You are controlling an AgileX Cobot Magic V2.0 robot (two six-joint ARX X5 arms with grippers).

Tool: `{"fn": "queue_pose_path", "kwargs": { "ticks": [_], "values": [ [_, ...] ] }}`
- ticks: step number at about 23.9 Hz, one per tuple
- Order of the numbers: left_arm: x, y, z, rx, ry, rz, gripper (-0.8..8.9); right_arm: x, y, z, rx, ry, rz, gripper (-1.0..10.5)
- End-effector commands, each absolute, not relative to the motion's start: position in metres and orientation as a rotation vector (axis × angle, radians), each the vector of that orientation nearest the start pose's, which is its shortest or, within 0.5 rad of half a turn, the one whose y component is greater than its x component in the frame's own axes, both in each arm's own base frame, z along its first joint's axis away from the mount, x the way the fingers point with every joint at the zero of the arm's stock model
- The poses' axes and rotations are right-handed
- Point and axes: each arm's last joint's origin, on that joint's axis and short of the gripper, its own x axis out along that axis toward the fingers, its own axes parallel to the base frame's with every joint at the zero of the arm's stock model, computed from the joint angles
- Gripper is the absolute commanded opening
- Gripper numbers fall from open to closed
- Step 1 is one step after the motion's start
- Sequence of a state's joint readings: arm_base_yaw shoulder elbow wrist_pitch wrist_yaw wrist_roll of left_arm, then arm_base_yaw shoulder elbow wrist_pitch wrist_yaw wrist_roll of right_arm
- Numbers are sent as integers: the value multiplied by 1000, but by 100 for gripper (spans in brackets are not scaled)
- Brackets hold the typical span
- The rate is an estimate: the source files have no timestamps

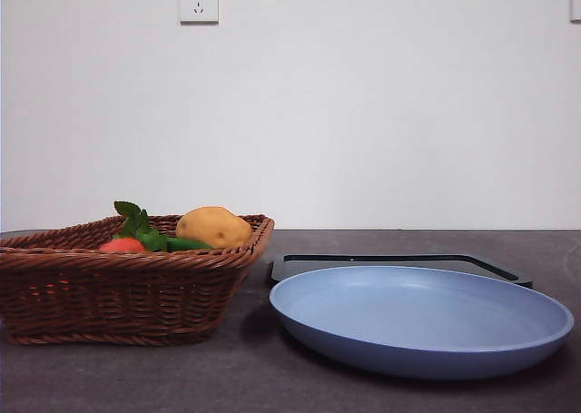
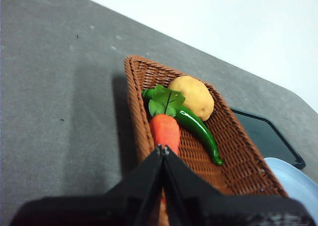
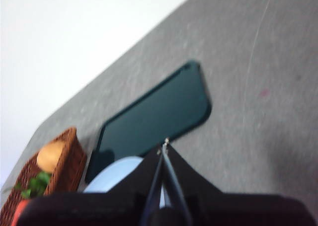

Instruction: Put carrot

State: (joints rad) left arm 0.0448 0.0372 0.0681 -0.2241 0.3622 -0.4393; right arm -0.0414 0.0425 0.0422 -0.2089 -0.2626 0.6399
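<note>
Inside the wicker basket [image 2: 238, 161] lies the carrot [image 2: 165, 130], lengthwise along the basket, its leafy end toward the potato [image 2: 193, 96], a green pepper [image 2: 198, 129] beside it. No writing is legible. Its orange top and leafy end show over the rim from the front. Left claw [image 2: 162, 149] is held short of the basket, jaws together; right claw [image 3: 165, 145], also closed, is held clear of the blue plate [image 1: 422, 318] and black tray [image 3: 159, 112] on the worktop [image 1: 136, 377].

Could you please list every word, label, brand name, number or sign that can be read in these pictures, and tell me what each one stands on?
None: no readable text shows in any view.
The wall socket shows only its slots, no print.
The basket, the carrot, the potato, the green pepper, the blue plate and the black tray bear no label or mark.
</note>
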Motion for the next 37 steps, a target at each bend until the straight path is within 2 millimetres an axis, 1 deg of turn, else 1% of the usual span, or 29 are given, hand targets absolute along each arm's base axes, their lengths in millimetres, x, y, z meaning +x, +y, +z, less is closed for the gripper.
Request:
{"fn": "queue_pose_path", "kwargs": {
  "ticks": [1, 4, 9, 15, 19, 22, 24, 25, 27, 30, 31, 32, 34, 36, 37],
  "values": [
    [93, -6, 181, -471, 235, -277, 7, 95, 4, 171, 671, 263, 173, 3],
    [97, -6, 196, -470, 256, -273, 7, 97, 4, 185, 627, 273, 176, 3],
    [110, -6, 222, -396, 307, -287, 7, 105, 4, 212, 540, 305, 176, 3],
    [133, -8, 252, -324, 425, -366, 7, 122, 3, 236, 442, 477, 172, 3],
    [149, -12, 265, -288, 519, -421, 7, 138, 5, 240, 438, 615, 243, 4],
    [159, -17, 270, -248, 586, -458, 6, 150, 6, 234, 462, 724, 304, 3],
    [167, -24, 270, -207, 643, -517, 6, 160, 9, 222, 502, 834, 412, 4],
    [172, -27, 268, -206, 669, -543, 6, 165, 9, 215, 517, 884, 429, 4],
    [177, -34, 263, -213, 709, -597, 8, 173, 10, 204, 541, 962, 430, 35],
    [179, -41, 260, -209, 729, -641, 19, 181, 9, 190, 561, 1040, 407, 134],
    [179, -42, 261, -205, 722, -648, 60, 184, 9, 186, 566, 1059, 404, 167],
    [180, -43, 262, -209, 716, -649, 133, 187, 11, 182, 566, 1080, 405, 191],
    [181, -43, 263, -215, 702, -648, 229, 193, 17, 174, 552, 1111, 420, 198],
    [181, -44, 264, -214, 692, -652, 261, 200, 26, 165, 514, 1139, 402, 196],
    [181, -44, 264, -227, 691, -648, 262, 204, 32, 161, 498, 1150, 405, 196]
  ]
}}
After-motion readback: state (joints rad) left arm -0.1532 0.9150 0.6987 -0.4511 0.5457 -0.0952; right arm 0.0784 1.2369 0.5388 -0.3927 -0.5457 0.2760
